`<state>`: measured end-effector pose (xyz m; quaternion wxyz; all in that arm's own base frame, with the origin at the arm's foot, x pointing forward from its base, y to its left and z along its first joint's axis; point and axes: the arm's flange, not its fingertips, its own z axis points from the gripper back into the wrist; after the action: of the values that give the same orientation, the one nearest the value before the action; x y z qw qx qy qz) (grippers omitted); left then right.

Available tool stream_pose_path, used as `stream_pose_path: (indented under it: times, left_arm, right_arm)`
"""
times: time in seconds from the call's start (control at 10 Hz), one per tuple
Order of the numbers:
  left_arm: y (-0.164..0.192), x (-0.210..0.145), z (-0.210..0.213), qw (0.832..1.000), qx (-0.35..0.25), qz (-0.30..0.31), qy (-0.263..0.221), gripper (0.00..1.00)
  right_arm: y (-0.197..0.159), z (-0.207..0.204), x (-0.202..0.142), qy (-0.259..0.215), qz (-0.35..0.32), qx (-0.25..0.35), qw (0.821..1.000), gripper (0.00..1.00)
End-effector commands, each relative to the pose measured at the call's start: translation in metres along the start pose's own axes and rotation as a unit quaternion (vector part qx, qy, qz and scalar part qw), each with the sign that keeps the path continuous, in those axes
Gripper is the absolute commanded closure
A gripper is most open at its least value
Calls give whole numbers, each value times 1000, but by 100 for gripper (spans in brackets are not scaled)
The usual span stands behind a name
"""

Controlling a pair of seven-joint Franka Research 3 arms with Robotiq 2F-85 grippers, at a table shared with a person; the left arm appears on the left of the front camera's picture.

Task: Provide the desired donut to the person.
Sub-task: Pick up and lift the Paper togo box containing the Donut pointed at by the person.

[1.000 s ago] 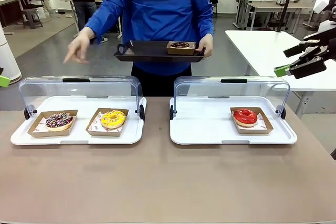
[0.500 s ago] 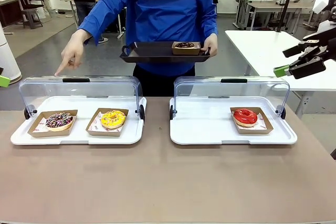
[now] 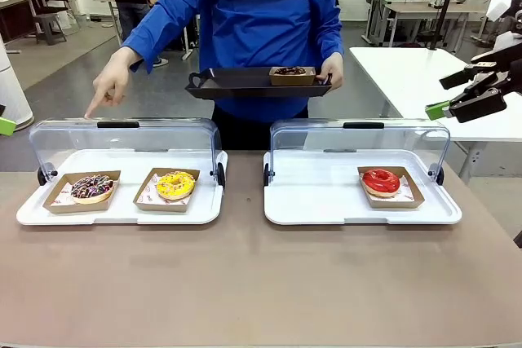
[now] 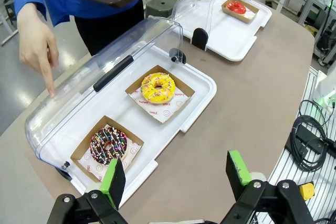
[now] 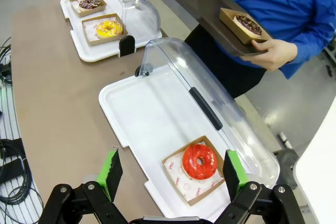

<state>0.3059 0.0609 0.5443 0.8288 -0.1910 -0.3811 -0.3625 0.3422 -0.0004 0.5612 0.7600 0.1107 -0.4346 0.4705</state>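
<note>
Though poised off the near-left corner of the left tray [image 3: 118, 211], gripped nothing: found the left gripper [image 4: 176, 174] with jaws wide apart, probably waiting on a choice. On that tray's left half, noted a sprinkle donut [image 3: 92, 188] in its card boat. Just behind it, at the left end of the tray's rolled-back lid [image 3: 163, 143], saw the person's [image 3: 253, 14] hand [image 3: 112, 83], forefinger aimed down at the plastic; could not tell whether touching. Read this as the request, so took the sprinkle donut for the wanted one, not yet picked. On the tray's right half, saw a yellow donut [image 3: 175, 185], not under the finger. Behind and above the left tray's right end, noted a black tray [image 3: 232, 83] held level in the other hand [image 3: 332, 69], carrying one dark donut [image 3: 289, 72] with spare room beside it, presumably for the delivery. Right of the left tray, saw a second tray [image 3: 318, 201], lid likewise back for access, with a red donut [image 3: 381, 181] at its right end. Farther right and higher, found the right gripper [image 5: 172, 174] also spread and empty, held well clear.
</note>
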Motion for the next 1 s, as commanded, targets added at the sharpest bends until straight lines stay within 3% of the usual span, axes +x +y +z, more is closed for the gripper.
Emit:
stream_pose_path:
  times: [0.0, 0.4, 0.5, 0.7, 0.9]
  left_arm:
    - [1, 0, 0, 1000, -2, 3, -4, 0]
    - [0, 0, 0, 1000, 0, 0, 0, 0]
    - [-18, 7, -9, 996, 26, -63, 62, 0]
    - [-15, 9, -41, 964, 13, -187, 189, 0]
    - [-8, -10, -85, 922, -17, -303, 241, 0]
  right_arm:
    - [2, -1, 0, 1, -5, -1, 1000, 0]
    - [2, -1, 0, 1, -5, -1, 1000, 0]
    - [2, -1, 0, 1, -5, -1, 1000, 0]
    - [2, -1, 0, 1, -5, -1, 1000, 0]
    - [2, -1, 0, 1, -5, -1, 1000, 0]
